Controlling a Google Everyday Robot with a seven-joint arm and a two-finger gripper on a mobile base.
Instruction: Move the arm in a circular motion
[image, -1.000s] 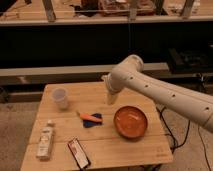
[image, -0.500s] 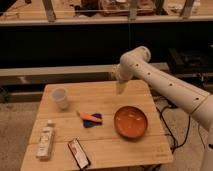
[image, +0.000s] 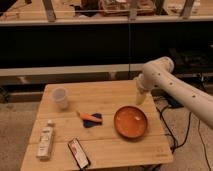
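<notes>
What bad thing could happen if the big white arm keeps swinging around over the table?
The gripper hangs low at the table's right side, just beyond the orange bowl. If the arm dips while circling, it might bump the bowl and push it toward the table edge. A wider circle could also reach the light plastic cup and tip it over.

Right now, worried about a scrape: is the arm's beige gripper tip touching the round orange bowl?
Apart. The camera view shows the gripper tip hanging above bare wooden table, beyond the orange bowl rim.
</notes>
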